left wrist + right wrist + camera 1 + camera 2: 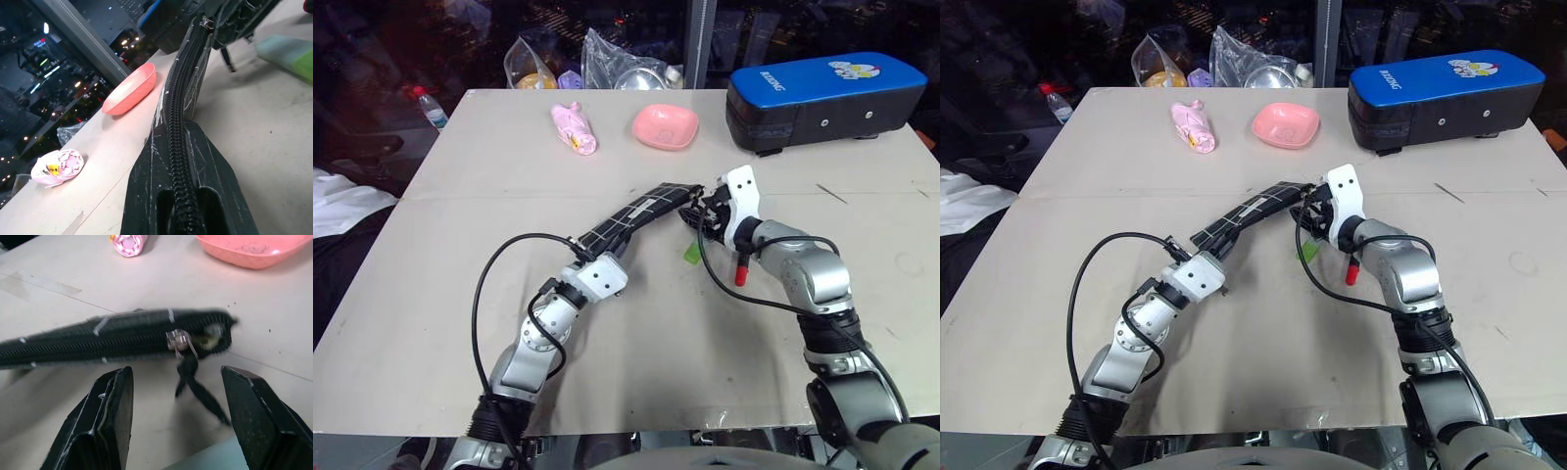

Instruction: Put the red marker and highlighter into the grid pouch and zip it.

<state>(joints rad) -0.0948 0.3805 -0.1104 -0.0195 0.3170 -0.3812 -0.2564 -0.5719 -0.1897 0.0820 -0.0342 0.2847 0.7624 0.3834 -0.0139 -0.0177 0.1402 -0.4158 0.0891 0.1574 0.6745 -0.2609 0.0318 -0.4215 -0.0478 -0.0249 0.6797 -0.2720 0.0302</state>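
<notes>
My left gripper [591, 252] is shut on the near end of the grid pouch [641, 211], which is held off the table and slants away toward the right. In the left wrist view both fingers [205, 161] pinch the zipper edge. My right gripper [176, 374] stands open just in front of the pouch's far end. The metal zipper slider [177, 340] sits close to that end, its dark pull cord hanging between the fingers. The highlighter [692, 254] lies on the table under that end. The red marker [741, 273] lies beside it, partly hidden by my right wrist.
A pink bowl [664, 125] and a pink rolled bundle [574, 128] sit at the back of the table. The big blue-topped black case [822, 98] stands at the back right. Plastic bags and a bottle [431, 106] lie beyond the far edge.
</notes>
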